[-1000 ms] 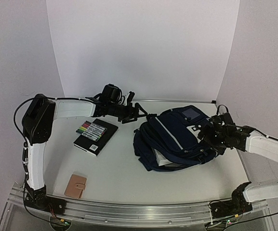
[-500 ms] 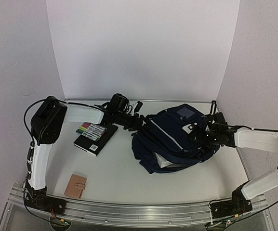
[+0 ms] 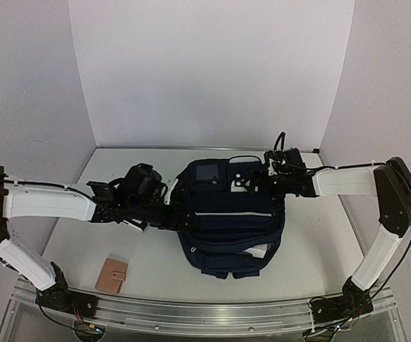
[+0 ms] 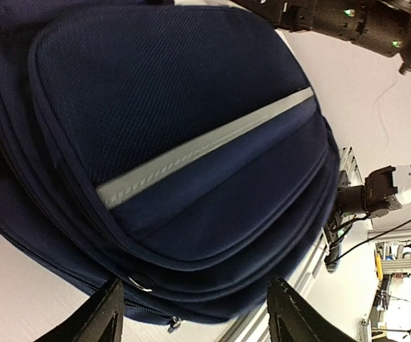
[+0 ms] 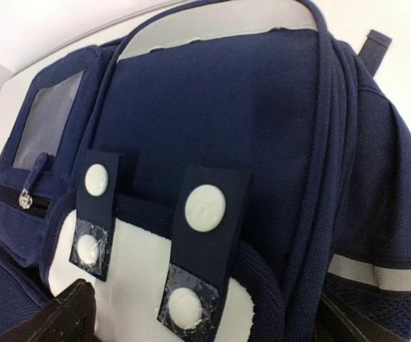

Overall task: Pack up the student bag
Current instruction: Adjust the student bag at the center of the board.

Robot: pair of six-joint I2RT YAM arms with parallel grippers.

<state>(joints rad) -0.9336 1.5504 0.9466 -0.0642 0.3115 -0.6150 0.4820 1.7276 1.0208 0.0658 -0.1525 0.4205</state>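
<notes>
Bulky navy student bag (image 3: 230, 228), grey-striped, lying flat, front up

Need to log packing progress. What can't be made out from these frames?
Inside of the student bag: fabric hides it in every view; the white bit at its near edge is too small in the top view.
The table under the left gripper: covered by that arm in the top view.
Whether the right gripper touches the bag: its wrist blocks the top view; the right wrist view's bottom edge cuts off its fingers.
</notes>
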